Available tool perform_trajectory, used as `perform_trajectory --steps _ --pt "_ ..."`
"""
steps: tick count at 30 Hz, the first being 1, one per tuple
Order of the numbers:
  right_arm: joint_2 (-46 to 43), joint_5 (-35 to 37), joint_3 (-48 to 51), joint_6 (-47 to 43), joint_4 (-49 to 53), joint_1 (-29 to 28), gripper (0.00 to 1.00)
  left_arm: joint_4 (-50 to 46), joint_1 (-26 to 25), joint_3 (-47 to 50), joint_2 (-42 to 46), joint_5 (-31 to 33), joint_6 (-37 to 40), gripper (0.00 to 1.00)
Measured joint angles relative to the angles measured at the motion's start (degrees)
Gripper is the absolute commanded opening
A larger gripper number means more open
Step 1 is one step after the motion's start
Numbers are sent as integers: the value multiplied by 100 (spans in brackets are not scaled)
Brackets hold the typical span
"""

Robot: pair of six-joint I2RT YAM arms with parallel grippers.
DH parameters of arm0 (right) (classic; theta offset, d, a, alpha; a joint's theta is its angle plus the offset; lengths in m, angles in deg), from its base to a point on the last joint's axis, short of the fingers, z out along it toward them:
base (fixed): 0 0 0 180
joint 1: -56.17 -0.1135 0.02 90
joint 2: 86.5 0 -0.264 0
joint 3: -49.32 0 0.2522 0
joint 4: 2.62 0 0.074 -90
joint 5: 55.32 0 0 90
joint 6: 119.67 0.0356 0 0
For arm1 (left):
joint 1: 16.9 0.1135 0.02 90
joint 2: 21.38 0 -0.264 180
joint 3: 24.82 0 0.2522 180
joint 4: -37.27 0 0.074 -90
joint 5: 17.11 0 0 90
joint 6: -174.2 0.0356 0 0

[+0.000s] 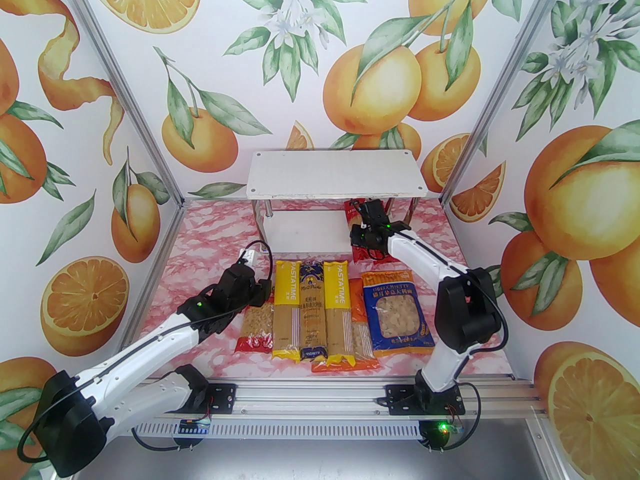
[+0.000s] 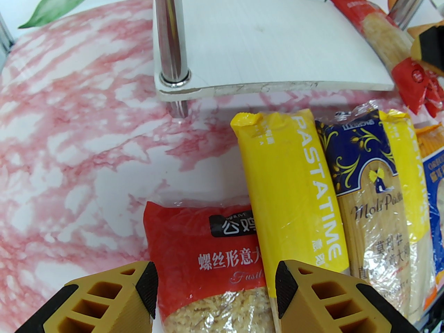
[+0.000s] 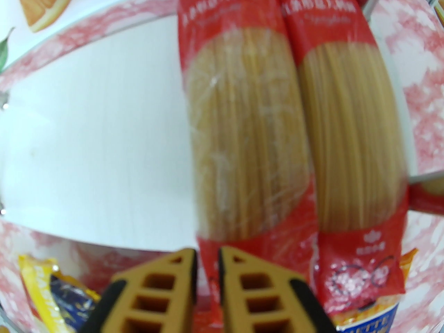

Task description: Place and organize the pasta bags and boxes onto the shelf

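Observation:
The shelf [image 1: 335, 173] stands at the back, its lower board [image 3: 97, 134] bare on the left. Two red spaghetti packs [image 3: 242, 134] lie side by side on that board's right end. My right gripper [image 3: 207, 272] is nearly shut just above the near red end of the left pack; from above the gripper [image 1: 366, 249] sits at the shelf's front right. On the table lie two yellow packs [image 1: 286, 313], a dark blue pack [image 1: 312, 313], an orange bag [image 1: 357, 333], a blue bag [image 1: 397, 313] and a red fusilli bag [image 2: 194, 248]. My left gripper [image 2: 215, 290] hangs open over the fusilli bag and a yellow pack [image 2: 291, 186].
A chrome shelf leg [image 2: 170, 30] stands at the lower board's front left corner. Pink marble tabletop [image 2: 69, 134] lies free to the left of the packs. Metal frame posts and printed walls close in the sides and back.

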Motion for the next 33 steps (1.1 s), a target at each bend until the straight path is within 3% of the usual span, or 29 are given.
perform_trajectory --steps 15,21,27,33 --pt "116 -85 175 59 -142 -26 21 -46 9 0 44 0 0 61" --pt "107 -133 184 26 -216 -35 43 -44 11 0 44 0 0 61" --pt "-195 -219 232 -212 -254 -66 47 -39 9 52 50 0 -15 58" --pt "-1187 -87 557 -505 22 -387 63 -72 -66 153 55 15 -24 61"
